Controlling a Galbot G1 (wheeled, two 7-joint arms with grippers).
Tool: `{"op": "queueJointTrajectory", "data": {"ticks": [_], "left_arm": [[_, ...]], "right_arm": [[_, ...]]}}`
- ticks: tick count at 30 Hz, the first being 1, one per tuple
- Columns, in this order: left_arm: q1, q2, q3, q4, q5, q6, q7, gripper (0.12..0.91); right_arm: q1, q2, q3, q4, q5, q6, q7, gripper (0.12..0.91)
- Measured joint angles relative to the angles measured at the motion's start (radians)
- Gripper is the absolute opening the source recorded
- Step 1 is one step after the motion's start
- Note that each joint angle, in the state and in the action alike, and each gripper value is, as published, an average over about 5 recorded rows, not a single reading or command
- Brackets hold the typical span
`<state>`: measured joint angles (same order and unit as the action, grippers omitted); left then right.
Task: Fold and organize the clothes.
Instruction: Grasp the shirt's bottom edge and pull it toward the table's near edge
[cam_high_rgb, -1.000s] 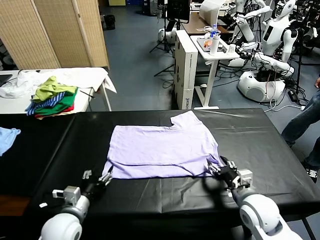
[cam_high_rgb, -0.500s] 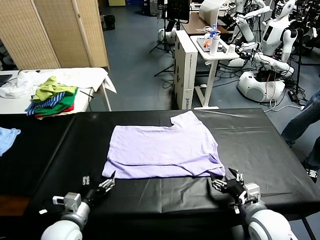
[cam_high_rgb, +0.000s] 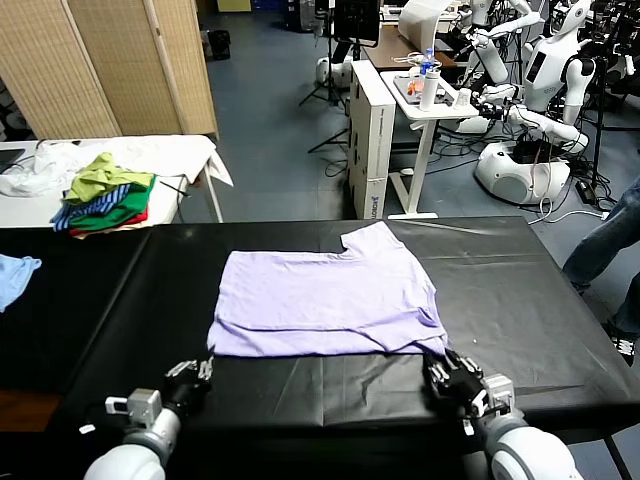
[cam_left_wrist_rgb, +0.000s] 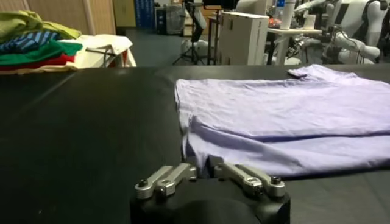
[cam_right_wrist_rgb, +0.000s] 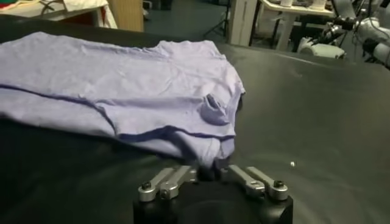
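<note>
From the head camera I am seeing the lavender T-shirt (cam_high_rgb: 325, 300) lying partly folded on the black table (cam_high_rgb: 520, 290), its near hem doubled back toward the middle and one sleeve sticking out at the far edge. My left gripper (cam_high_rgb: 190, 378) is sitting low at the shirt's near left corner, its tips on the cloth, and my right gripper (cam_high_rgb: 455, 380) is sitting at the near right corner, where the hem is bunching. A heap of garments (cam_high_rgb: 105, 195) in green, stripes and red is resting on the white table at far left, and a light blue garment (cam_high_rgb: 15, 275) is lying at the left edge.

The left wrist camera is showing the left gripper (cam_left_wrist_rgb: 204, 172) with its fingers drawn almost together, the T-shirt's near left corner reaching in between the tips.

The right wrist camera is showing the right gripper (cam_right_wrist_rgb: 208, 175) likewise nearly closed, with the shirt's (cam_right_wrist_rgb: 122, 79) crumpled corner lying right at the tips. Whether it is pinching that fold I cannot tell.
</note>
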<state>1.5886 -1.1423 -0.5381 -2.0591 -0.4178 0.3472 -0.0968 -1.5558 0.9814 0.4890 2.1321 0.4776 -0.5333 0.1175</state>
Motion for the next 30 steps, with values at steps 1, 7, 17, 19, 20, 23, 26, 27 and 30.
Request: {"op": "queueJointTrajectory", "data": {"ticks": [1, 7, 17, 19, 20, 23, 26, 27, 30], "left_arm": [[0.005, 0.003, -0.002, -0.005, 0.001, 0.003, -0.003, 0.146], [0.067, 0.031, -0.03, -0.058, 0.016, 0.026, -0.021, 0.146], [0.262, 0.052, -0.092, -0.167, 0.06, 0.036, -0.021, 0.146], [0.293, 0.054, -0.104, -0.18, 0.062, 0.037, -0.021, 0.146], [0.306, 0.055, -0.109, -0.185, 0.062, 0.036, -0.021, 0.146], [0.334, 0.054, -0.12, -0.195, 0.062, 0.036, -0.02, 0.146], [0.351, 0.051, -0.124, -0.203, 0.061, 0.043, -0.027, 0.146], [0.355, 0.05, -0.126, -0.207, 0.061, 0.046, -0.031, 0.146], [0.37, 0.047, -0.133, -0.219, 0.06, 0.055, -0.038, 0.171]], "right_arm": [[-0.012, -0.005, 0.007, 0.01, 0.004, -0.007, -0.003, 0.141], [-0.093, -0.029, 0.056, 0.084, 0.026, -0.073, 0.003, 0.141], [-0.177, -0.044, 0.1, 0.168, 0.05, -0.181, 0.007, 0.141], [-0.189, -0.044, 0.104, 0.179, 0.05, -0.188, 0.007, 0.143], [-0.195, -0.043, 0.106, 0.184, 0.05, -0.191, 0.007, 0.145], [-0.211, -0.042, 0.112, 0.199, 0.051, -0.2, 0.008, 0.232], [-0.229, -0.043, 0.124, 0.219, 0.056, -0.203, 0.011, 0.394], [-0.236, -0.044, 0.128, 0.227, 0.058, -0.203, 0.013, 0.451], [-0.258, -0.049, 0.144, 0.253, 0.071, -0.203, 0.026, 0.641]]}}
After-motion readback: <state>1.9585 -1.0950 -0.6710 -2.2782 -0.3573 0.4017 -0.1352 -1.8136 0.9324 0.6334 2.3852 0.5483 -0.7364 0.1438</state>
